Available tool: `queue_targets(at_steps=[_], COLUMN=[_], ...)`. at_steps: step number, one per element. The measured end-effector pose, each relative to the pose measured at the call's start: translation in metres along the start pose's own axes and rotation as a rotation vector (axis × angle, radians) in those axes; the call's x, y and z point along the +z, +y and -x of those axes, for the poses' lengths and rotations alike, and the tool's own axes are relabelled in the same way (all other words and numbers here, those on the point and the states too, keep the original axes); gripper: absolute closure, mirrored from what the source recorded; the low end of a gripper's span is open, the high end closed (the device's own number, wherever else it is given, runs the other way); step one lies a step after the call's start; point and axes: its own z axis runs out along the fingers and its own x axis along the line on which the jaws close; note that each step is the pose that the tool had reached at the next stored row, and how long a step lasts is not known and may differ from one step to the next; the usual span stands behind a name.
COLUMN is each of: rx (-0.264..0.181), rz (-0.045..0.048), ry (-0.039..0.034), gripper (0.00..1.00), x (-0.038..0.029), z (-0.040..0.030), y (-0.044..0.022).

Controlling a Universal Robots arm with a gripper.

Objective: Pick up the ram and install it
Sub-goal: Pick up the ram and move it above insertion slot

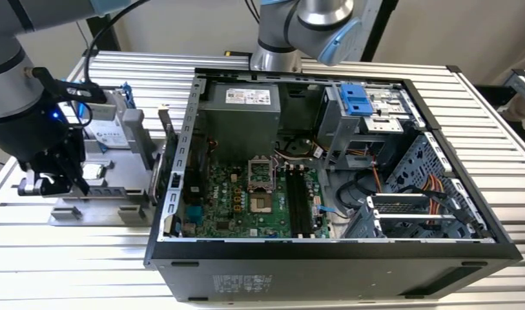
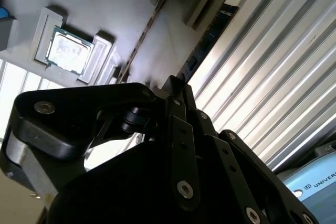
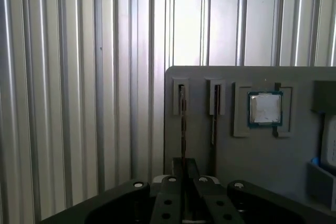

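Exterior view: ribbed metal desk, open PC case mid-desk. Grey tray at the exterior view's left holds processor & hard drive. First wrist view: ram on edge above tray slot, arm vertical, end effector pinched tight on it.

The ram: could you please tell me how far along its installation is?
Picked up but not installed yet: the motherboard's slots look empty. In hand: the gripper sits over the tray, holding one ram on edge above its slot. Left: that ram is not yet seated in a slot.
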Motion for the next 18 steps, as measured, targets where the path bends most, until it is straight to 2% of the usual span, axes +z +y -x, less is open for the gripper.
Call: queue_targets(at_steps=[15,16,18], rx=[0.0,0.0,0.0], rz=[-0.0014,-0.0014,-0.0015], ry=[0.0,0.0,0.0], gripper=[1.0,1.0,1.0], x=[-0.0142,-0.0174,-0.019], z=[-0.0003,-0.0004,-0.0004], y=[0.0,0.0,0.0])
